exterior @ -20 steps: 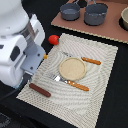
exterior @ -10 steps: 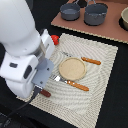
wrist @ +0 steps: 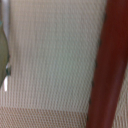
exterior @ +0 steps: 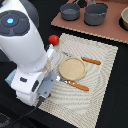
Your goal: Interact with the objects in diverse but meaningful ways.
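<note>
Tool is open; it is partly hidden under the arm [exterior: 27, 55], which has been lowered over the mat's [exterior: 100, 75] near corner since a second ago. Sausage stick [wrist: 107, 65] is seen close in the wrist view, suggesting a grasp approach. Tomato [exterior: 52, 39] is left beside the mat.

This looks like a robot lab bench dressed up as a toy dining table. A woven beige placemat [exterior: 92, 75] lies on a black tabletop [exterior: 117, 105], and at its middle sits a tan round plate [exterior: 72, 68] with orange-handled cutlery [exterior: 91, 61] just beside it on two sides. Beyond the placemat, two grey pots [exterior: 95, 13] stand on a brown board [exterior: 107, 31]. A red tomato [exterior: 52, 39] rests at the placemat's corner. The bulky white robot arm [exterior: 22, 47] looming over the placemat marks it as a test rig.
</note>
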Motion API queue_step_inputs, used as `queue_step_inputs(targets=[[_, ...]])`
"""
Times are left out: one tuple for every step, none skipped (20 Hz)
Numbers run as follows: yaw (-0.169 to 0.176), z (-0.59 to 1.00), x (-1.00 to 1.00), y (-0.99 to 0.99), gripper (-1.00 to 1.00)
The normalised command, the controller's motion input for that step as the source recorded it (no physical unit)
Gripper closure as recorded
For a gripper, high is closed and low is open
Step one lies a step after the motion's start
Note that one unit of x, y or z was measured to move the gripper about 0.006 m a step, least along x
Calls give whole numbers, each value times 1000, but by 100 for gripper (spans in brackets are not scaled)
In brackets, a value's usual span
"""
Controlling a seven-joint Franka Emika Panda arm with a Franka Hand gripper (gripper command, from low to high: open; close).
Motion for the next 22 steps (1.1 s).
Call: queue_step_inputs(targets=[[-141, 191, -129, -380, -100], [-145, 160, -137, -380, -100], [-145, 117, -146, -354, -100], [-144, 17, -120, -274, -100], [-133, 0, -74, -191, -100], [-109, -71, 0, -49, -100], [-89, -94, 0, 0, -100], [-78, -131, 9, 0, -100], [-40, -151, 120, 29, -100], [-3, -189, 77, 86, -100], [0, -166, 77, 109, -100], [0, -160, 111, 146, -100], [14, -140, 160, 189, -100], [12, -109, 154, 231, -100], [12, -123, 117, 200, -100], [16, -166, 83, 177, -100], [18, -174, 60, 163, -100], [13, -214, 20, 137, -100], [12, -226, 26, 123, -100], [10, -249, 37, 114, -100], [5, -280, 17, 77, -100], [2, -286, 0, 74, -100]])
